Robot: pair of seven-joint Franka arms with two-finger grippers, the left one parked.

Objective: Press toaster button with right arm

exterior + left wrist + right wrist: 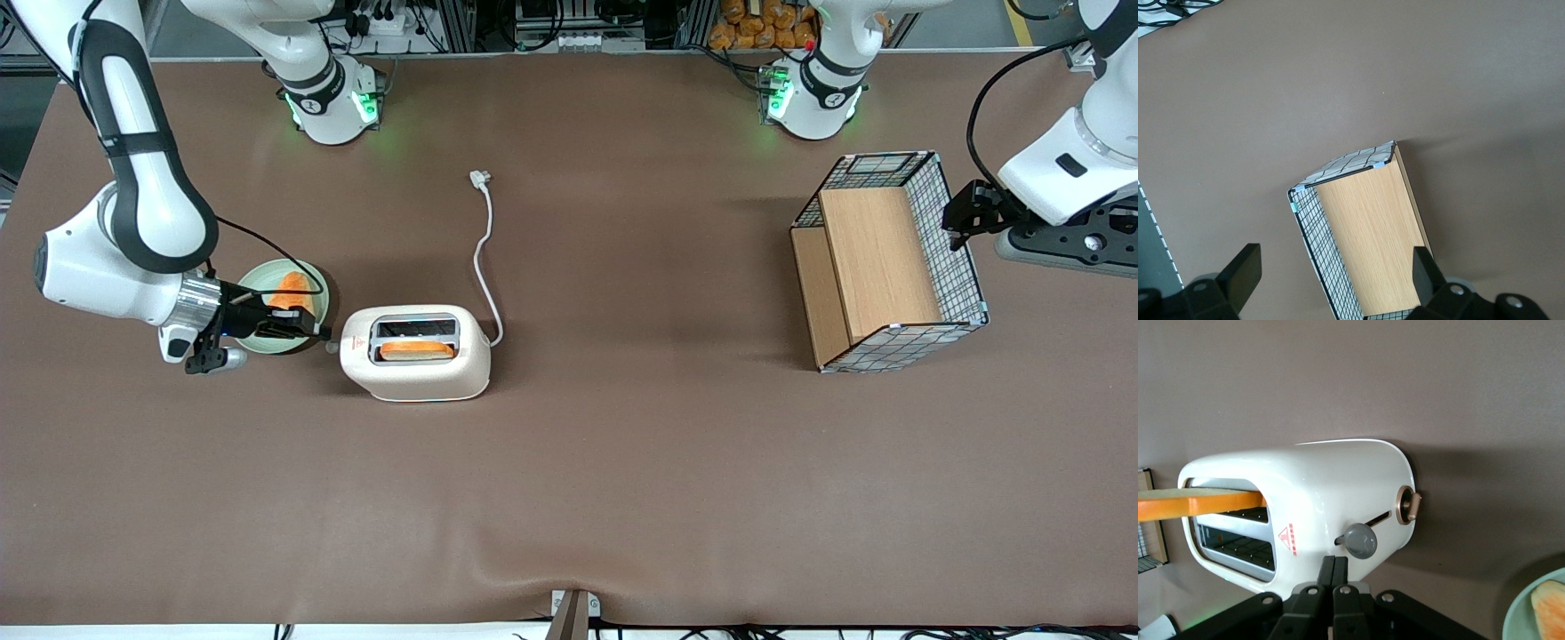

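Two jaws of the gripper (320,335) are sitting pressed together, gripping nothing, just beside the toaster button (332,347), a grey round knob. I judge the push should be going straight and gently. The toaster (418,364), cream and rounded, is standing toward the working arm's end of the bench (622,489), well in from its edges.

Cream toaster (416,356) upright, grey toaster button (1360,541) protruding.
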